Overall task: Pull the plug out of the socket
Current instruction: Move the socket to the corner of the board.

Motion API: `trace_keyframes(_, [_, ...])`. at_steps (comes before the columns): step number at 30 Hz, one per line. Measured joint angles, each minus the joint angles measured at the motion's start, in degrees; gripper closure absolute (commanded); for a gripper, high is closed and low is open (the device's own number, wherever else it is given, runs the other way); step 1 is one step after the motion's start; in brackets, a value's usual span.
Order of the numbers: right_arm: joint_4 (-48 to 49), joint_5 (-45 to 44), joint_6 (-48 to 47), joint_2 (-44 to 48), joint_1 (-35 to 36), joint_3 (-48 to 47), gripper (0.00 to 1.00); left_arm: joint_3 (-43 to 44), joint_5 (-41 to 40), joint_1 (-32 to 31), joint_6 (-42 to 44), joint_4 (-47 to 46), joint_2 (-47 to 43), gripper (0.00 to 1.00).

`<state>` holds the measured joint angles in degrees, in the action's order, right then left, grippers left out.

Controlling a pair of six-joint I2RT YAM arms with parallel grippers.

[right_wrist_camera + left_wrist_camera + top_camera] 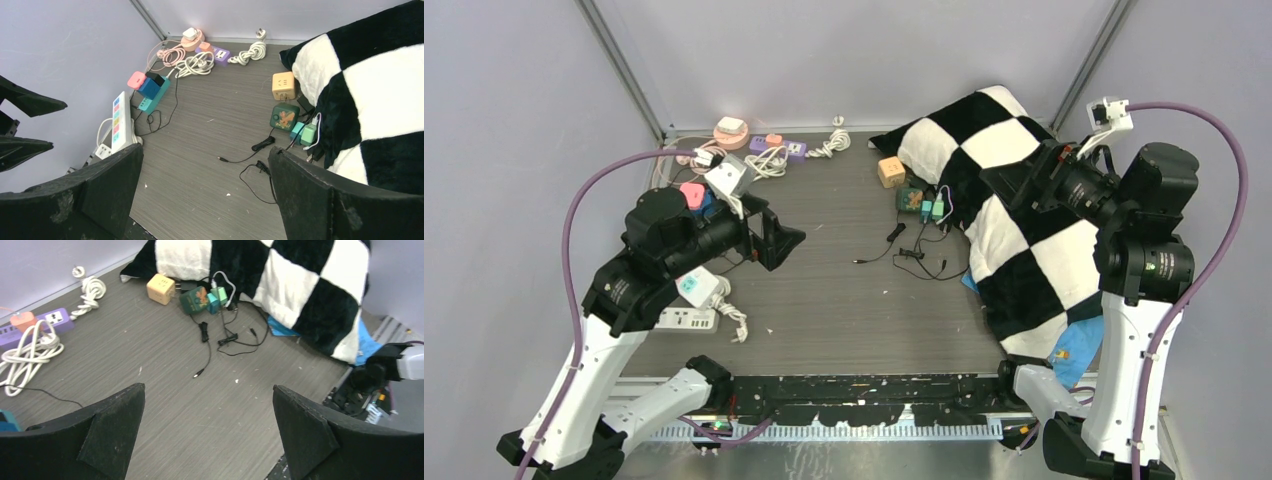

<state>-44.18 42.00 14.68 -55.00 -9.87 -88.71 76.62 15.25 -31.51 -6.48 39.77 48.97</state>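
- Left gripper [776, 240]: jaws spread wide, nothing between them, held above the table [844, 300] and aimed toward its middle.
- Right gripper [1016, 185]: equally wide and empty, held over the checkered cloth [1024, 250], facing left.
- Both arms rise from their bases to raised elbows, forearms reaching inward.
- Dark green socket block [284, 116], with teal and green plugs [303, 133] against its side, sits at the cloth's edge, apart from both grippers.

Tabletop [824, 290] centre is lying open; checkered blanket [1009, 230] is crowding 3 o'clock; coiled cords [769, 160] are cluttering 11 o'clock.
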Motion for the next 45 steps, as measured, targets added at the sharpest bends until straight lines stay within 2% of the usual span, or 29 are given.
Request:
trace_keyframes(3, [1.8, 0.2, 0.1, 0.4, 0.0, 2.4, 0.0, -3.0, -2.5, 0.0, 1.2, -1.7, 0.0, 0.0])
trace_keyframes(7, [7.1, 2.1, 1.5, 0.6, 0.0, 10.1, 0.0, -6.9, -4.7, 2.0, 2.3, -3.4, 2.3, 0.0])
trace_keyframes(10, [12.6, 6.1, 2.2, -0.2, 0.2, 16.6, 0.01, -8.6, -3.8, 7.1, 0.9, -5.5, 6.0, 0.0])
trace_keyframes(12, [14.8, 7.7, 1.2, -2.2, 1.6, 19.4, 0.0, -10.5, -2.3, 12.7, -1.2, -8.2, 9.6, 0.0])
trace_keyframes(17, [12.5, 4.7, -9.0, -8.2, 10.2, 20.3, 0.0, -15.2, -2.0, 25.9, -6.7, -11.4, 12.9, 0.0])
trace_keyframes(20, [12.0, 2.1, -14.8, -10.1, 15.0, 20.6, 0.0, -15.4, -4.4, 28.5, -6.9, -12.6, 13.1, 0.0])
trace_keyframes(24, [12.4, -0.9, -20.0, -11.1, 18.0, 23.4, 0.0, -17.0, -9.6, 31.9, -5.2, -16.8, 13.8, 0.0])
trace_keyframes(30, [12.4, -3.5, -23.6, -11.1, 20.6, 28.7, 0.0, -24.7, -13.7, 37.5, -0.4, -26.5, 18.9, 0.0])
trace_keyframes(35, [12.7, -5.7, -26.1, -11.1, 24.3, 28.9, 0.01, -29.6, -12.1, 41.6, 1.7, -31.9, 24.8, 0.0])
trace_keyframes(45, [12.4, -9.2, -29.4, -12.7, 29.9, 28.9, 0.0, -29.3, -2.1, 46.7, 5.1, -41.1, 38.3, 0.01])
